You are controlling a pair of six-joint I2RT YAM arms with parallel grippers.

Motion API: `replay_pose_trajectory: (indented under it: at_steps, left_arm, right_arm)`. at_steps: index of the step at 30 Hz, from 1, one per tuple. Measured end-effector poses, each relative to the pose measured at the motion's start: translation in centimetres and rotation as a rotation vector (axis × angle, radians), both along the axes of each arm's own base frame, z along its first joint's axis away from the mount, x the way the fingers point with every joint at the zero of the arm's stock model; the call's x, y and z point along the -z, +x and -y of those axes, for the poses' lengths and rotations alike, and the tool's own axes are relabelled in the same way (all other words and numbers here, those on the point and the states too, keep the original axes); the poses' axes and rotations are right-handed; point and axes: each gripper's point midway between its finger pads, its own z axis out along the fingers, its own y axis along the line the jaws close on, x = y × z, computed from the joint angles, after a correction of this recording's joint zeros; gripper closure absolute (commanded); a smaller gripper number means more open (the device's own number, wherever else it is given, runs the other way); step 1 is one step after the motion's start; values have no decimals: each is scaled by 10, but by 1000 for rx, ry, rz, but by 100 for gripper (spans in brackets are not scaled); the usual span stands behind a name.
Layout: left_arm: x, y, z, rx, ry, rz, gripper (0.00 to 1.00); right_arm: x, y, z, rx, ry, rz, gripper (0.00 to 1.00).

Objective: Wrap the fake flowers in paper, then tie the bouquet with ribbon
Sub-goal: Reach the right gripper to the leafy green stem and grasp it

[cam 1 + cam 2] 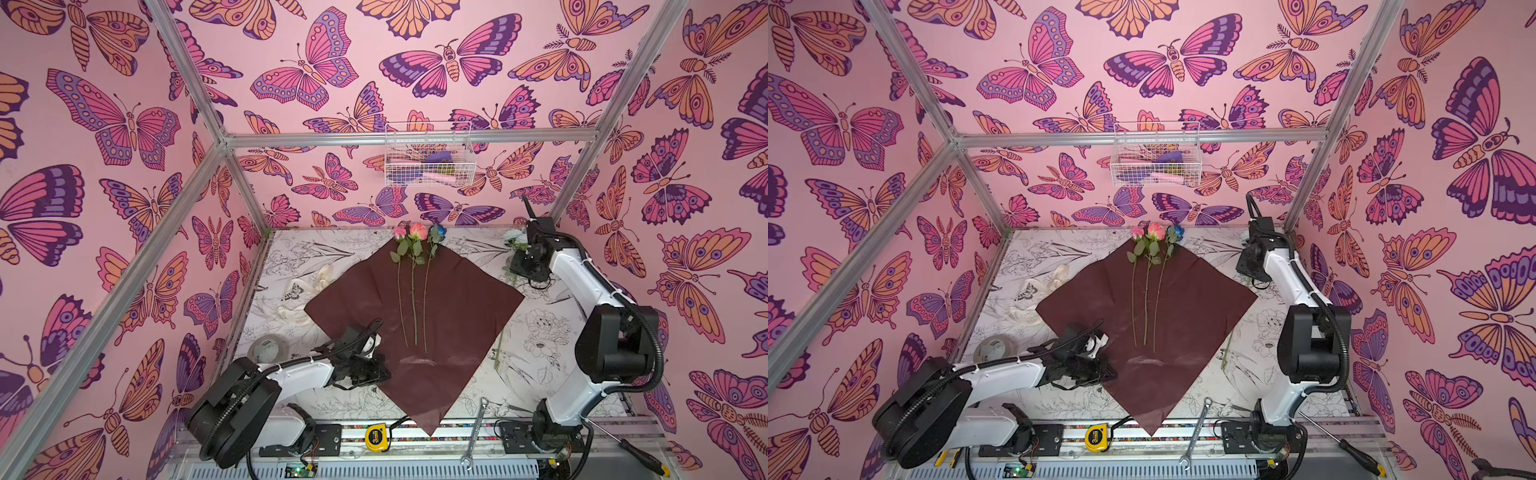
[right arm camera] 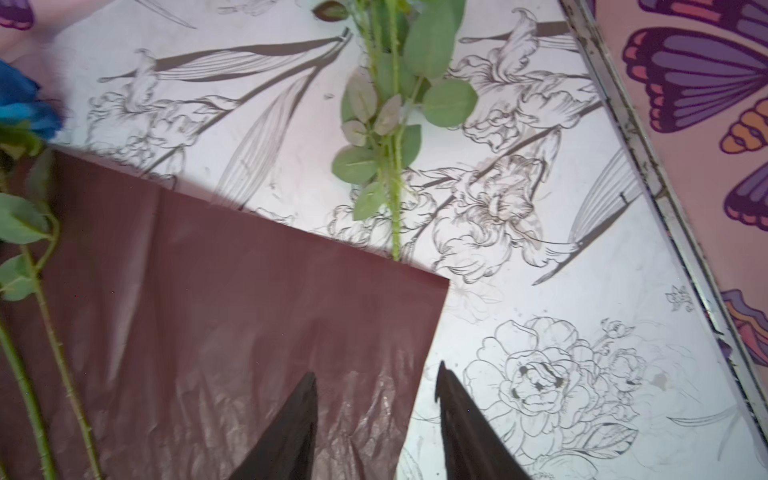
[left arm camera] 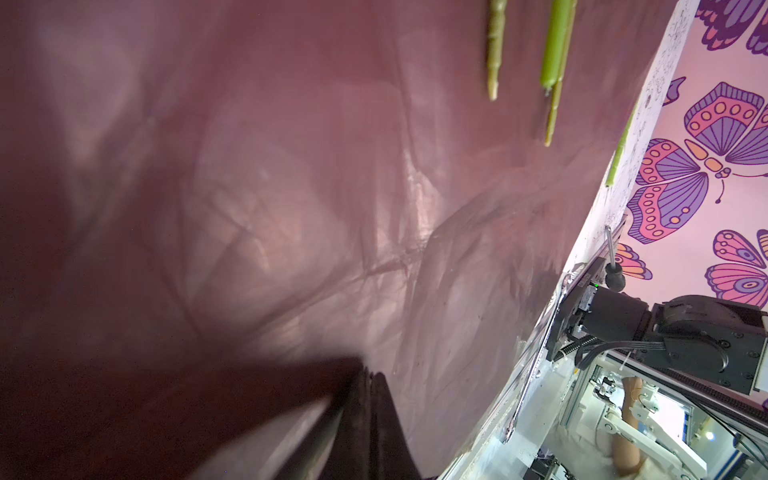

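The dark red wrapping paper point(image 1: 457, 311) point(image 1: 1192, 316) lies flat as a diamond in mid-table. Three roses of the bouquet of fake flowers lie on it: pink point(image 1: 400, 232), peach point(image 1: 418, 231) and blue point(image 1: 437, 231), heads at the far corner. A white rose point(image 1: 513, 239) lies at the back right, and its stem point(image 2: 395, 166) runs under the paper's edge. My left gripper point(image 1: 384, 374) point(image 3: 370, 376) is shut at the paper's left edge; whether it pinches the paper is unclear. My right gripper point(image 1: 525, 268) point(image 2: 376, 374) is open and empty, in the air near the paper's right corner.
A cream ribbon point(image 1: 307, 291) and a tape roll point(image 1: 266, 347) lie left of the paper. On the front rail are a yellow tape measure point(image 1: 378, 437), a wrench point(image 1: 476, 432) and a screwdriver point(image 1: 636, 451). A wire basket point(image 1: 428, 153) hangs on the back wall.
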Motion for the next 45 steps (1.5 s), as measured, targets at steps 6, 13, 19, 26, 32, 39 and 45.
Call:
replay_pose_trajectory:
  at_steps: [6, 13, 19, 26, 32, 39, 45]
  left_arm:
    - [0, 0, 0, 0, 0, 0, 100]
    - [0, 0, 0, 0, 0, 0, 100]
    - [0, 0, 0, 1, 0, -2, 100]
    - [0, 2, 2, 2, 0, -6, 100]
    - [0, 3, 3, 2, 0, -7, 100]
    - [0, 3, 3, 2, 1, -7, 100]
    - [0, 3, 3, 1, 1, -7, 100]
  right_arm:
    - [39, 11, 8, 5, -7, -90, 41]
    - [87, 36, 12, 0, -22, -178, 40]
    - [100, 59, 22, -4, -77, -193, 41]
    - [121, 74, 33, -11, -77, -223, 68]
    - [121, 82, 47, -16, -59, -214, 100]
    - [106, 87, 71, -23, -143, -234, 100]
    - [66, 86, 82, -21, -214, -201, 100]
